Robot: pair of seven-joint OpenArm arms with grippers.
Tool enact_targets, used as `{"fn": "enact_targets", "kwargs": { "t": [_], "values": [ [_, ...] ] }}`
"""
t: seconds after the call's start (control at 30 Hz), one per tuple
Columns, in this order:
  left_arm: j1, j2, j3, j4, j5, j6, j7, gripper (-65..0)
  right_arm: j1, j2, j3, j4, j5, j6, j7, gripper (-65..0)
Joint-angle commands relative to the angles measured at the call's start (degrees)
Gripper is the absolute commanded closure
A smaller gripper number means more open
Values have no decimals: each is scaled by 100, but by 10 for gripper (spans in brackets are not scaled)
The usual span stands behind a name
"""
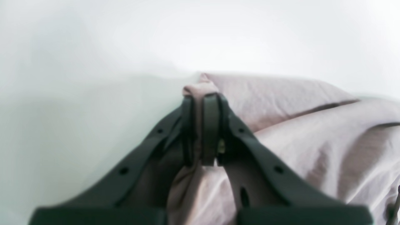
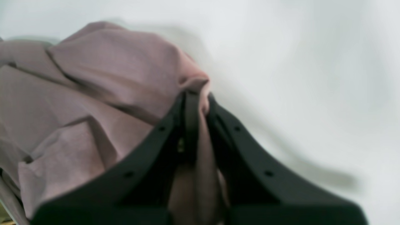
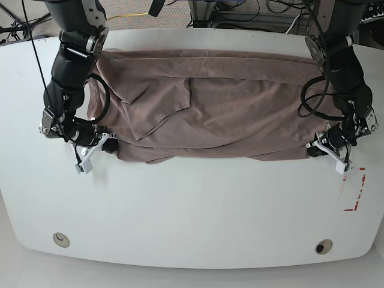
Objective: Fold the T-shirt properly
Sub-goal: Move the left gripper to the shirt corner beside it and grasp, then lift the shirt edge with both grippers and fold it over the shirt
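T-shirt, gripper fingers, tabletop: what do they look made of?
T-shirt: soft thin woven or knit cloth, matte mauve; it creases and bunches where pinched.
Left gripper and right gripper fingers: black matte, probably moulded plastic, with holes along the arms.
Table: smooth white hard surface, slight sheen; laminate or painted board, can't tell.

You have the T-shirt [image 3: 216, 114] spread wide across the far half of the white table, a plain mauve cloth with no print; it lies partly doubled over itself, with creases and an overlapping flap left of the middle in the base view. Its far edge runs fairly straight, while the near edge is uneven and rumpled; at each near corner the cloth is bunched and pinched up off the surface, as both wrist views show, though blurred.
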Motion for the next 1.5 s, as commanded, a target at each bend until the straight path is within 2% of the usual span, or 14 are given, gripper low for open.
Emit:
{"fn": "enact_targets", "kwargs": {
  "t": [0.0,0.1,0.23,0.3,0.77,1.03,1.23,1.47],
  "values": [
    [-115,-218,-5,94,7,6,57,-1,241,95,6,94,5,30,35,0],
    [-115,-253,-5,103,-10,-11,92,0,373,95,-12,94,5,30,26,0],
    [-97,-262,-22,568,-10,-29,400,0,540,130,-12,147,5,30,-123,0],
    [105,-262,-22,1070,-10,-29,549,0,584,227,-12,445,14,30,-264,0],
    [861,-209,-5,3162,-72,-38,708,0,408,165,-3,2467,22,30,-1301,0],
    [1371,-262,-14,3804,-854,-38,708,0,-163,209,-3,3100,805,30,-1354,0],
    [1643,-350,4,4129,-898,-38,716,0,-374,200,15,3100,858,30,-1354,0],
    [2030,-376,-145,4797,-907,-38,1323,0,-831,218,32,3637,866,30,-1354,0]
  ]
}}
